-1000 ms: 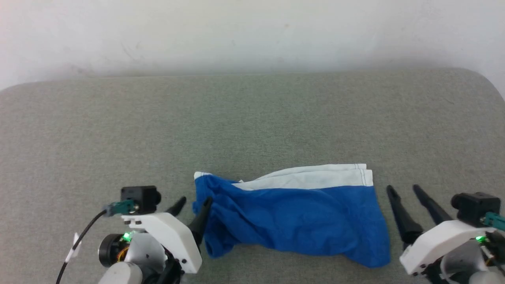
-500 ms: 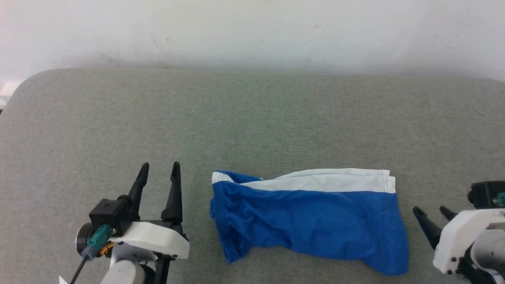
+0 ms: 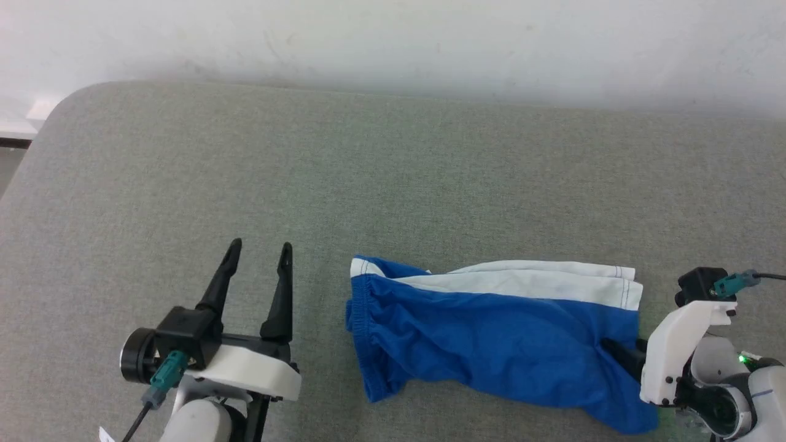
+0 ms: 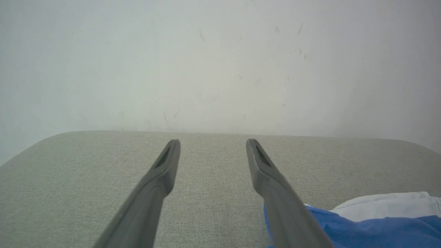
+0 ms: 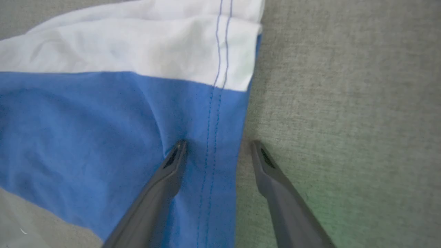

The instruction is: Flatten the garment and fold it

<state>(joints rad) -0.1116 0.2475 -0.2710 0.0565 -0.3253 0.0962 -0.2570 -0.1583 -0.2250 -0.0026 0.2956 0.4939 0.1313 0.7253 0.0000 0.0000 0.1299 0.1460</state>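
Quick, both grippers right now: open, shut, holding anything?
Left gripper: open, empty, beside the garment.
Right gripper: open, jaws straddling the garment's hem, nothing gripped.

The shorts (image 3: 491, 350) are royal blue, with a broad white stripe along their 12 o'clock edge; twin lines of blue stitching cross the white at the 3 o'clock hem. The desk (image 3: 393, 184) is a flecked grey-green weave, the wall (image 3: 393, 37) off-white with faint marks. The left gripper (image 3: 260, 245) has black jaws, a white shell and a teal plug; the right gripper (image 5: 218, 143) shows dark grey jaws
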